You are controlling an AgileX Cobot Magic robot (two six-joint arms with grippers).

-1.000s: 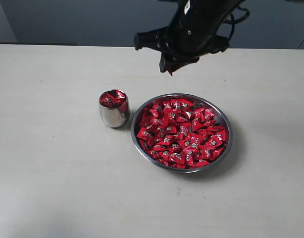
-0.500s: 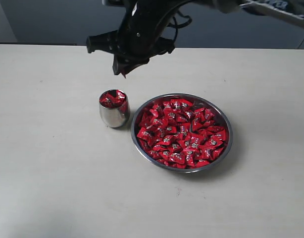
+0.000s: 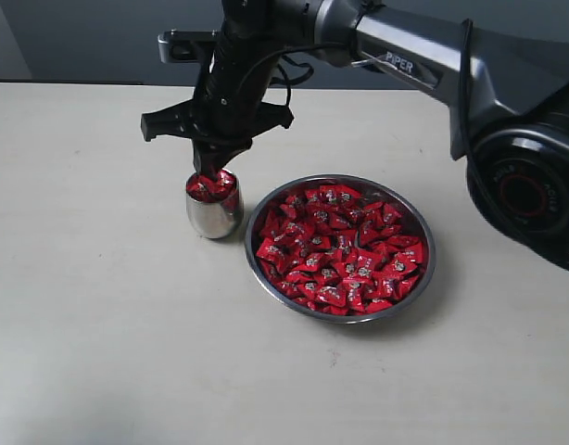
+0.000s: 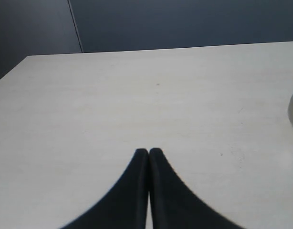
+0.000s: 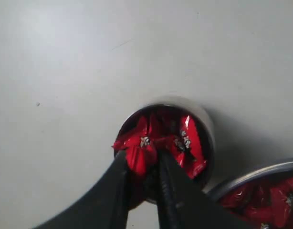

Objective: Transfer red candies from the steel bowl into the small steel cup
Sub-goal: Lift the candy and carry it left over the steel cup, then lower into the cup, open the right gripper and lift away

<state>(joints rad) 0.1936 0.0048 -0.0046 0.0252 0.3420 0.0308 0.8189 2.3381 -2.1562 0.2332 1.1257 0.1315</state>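
Right gripper point(image 3: 213, 169) over the cup point(image 3: 213, 215).
Exterior: candies point(image 3: 340, 246) fill the bowl point(image 3: 426, 264), just right of the full cup. Left wrist: left gripper point(image 4: 148, 152) closed, empty, over counter point(image 4: 137, 86). Right wrist: jaws pinch one candy point(image 5: 137, 160) above the cup.

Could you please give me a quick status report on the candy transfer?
Right gripper shut on a red candy, jaws at the small steel cup mouth. Left gripper shut, empty. Cup heaped to its rim. Nothing blocking.
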